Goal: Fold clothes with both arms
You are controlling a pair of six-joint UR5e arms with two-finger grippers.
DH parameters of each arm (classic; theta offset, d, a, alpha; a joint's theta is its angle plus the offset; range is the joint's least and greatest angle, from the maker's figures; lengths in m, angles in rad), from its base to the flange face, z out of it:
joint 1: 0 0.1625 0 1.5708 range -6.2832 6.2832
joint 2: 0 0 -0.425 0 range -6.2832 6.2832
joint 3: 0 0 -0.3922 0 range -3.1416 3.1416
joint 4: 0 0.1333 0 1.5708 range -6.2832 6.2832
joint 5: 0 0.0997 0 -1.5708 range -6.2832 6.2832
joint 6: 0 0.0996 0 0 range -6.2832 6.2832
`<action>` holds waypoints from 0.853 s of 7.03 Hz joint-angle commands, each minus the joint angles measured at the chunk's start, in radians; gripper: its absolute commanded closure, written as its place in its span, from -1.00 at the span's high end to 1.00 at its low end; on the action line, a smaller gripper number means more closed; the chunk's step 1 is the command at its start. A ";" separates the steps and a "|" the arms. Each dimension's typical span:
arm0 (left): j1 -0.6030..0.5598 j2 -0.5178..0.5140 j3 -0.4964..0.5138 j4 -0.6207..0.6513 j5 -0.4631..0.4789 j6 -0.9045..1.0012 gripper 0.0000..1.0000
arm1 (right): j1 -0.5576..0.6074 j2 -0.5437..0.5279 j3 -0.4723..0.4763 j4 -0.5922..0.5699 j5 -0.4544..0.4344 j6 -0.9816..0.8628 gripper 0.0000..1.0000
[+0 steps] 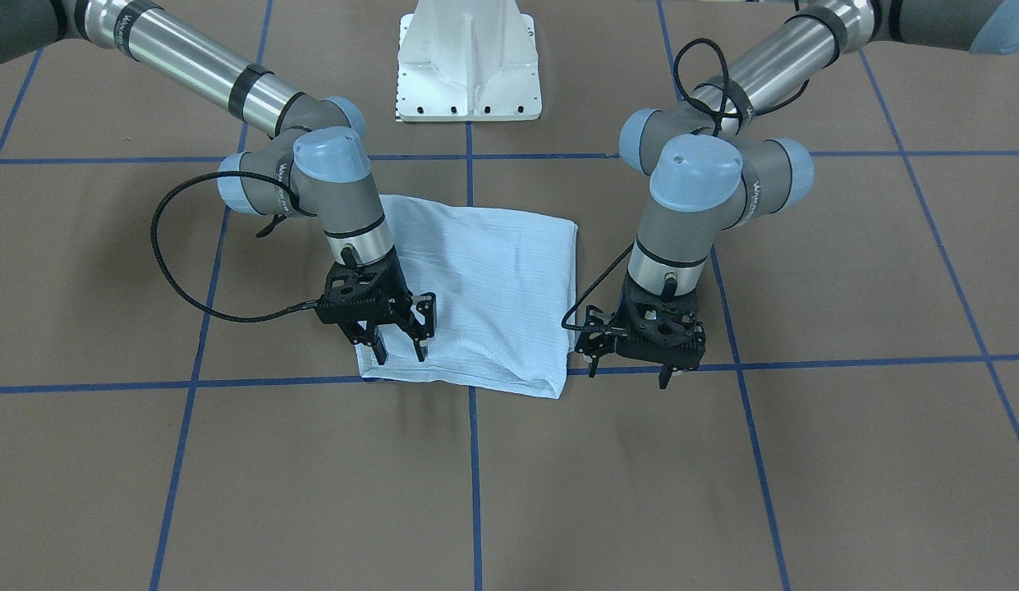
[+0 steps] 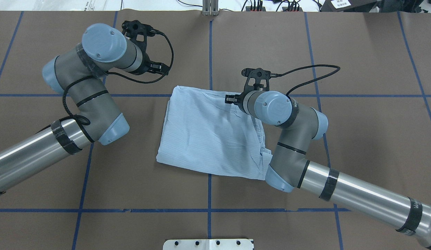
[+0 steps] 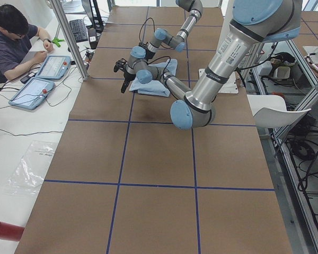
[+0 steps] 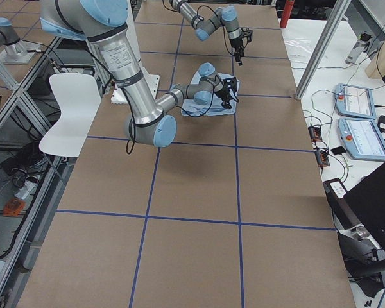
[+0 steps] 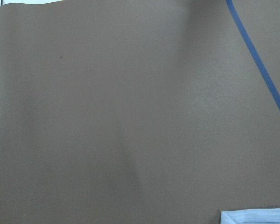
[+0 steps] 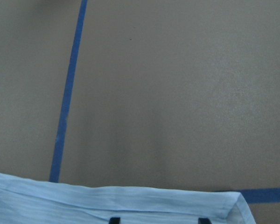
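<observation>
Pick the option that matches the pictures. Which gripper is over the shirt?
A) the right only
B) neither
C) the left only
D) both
A: the right gripper hangs over the shirt near its edge, jaws apart, while the left gripper is off to the side of the shirt, over bare table.
</observation>
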 commanded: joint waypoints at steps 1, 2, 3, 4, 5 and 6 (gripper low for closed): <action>0.000 0.000 0.002 0.000 0.000 -0.003 1.00 | 0.000 0.003 0.011 0.002 0.000 0.013 -1.00; 0.002 0.000 0.000 0.000 0.002 -0.003 1.00 | 0.002 0.003 0.014 0.002 0.001 0.013 -1.00; 0.002 0.000 0.000 0.000 0.002 -0.006 1.00 | 0.003 0.002 0.014 0.002 0.001 0.013 -1.00; 0.002 0.000 0.000 0.000 0.002 -0.009 1.00 | 0.011 -0.004 0.014 0.003 0.000 0.013 -1.00; 0.002 0.000 0.000 0.000 0.002 -0.009 1.00 | 0.023 -0.025 0.014 0.005 0.000 0.013 -1.00; 0.002 0.000 0.000 0.000 0.002 -0.009 1.00 | 0.032 -0.041 0.016 0.007 0.000 0.012 -1.00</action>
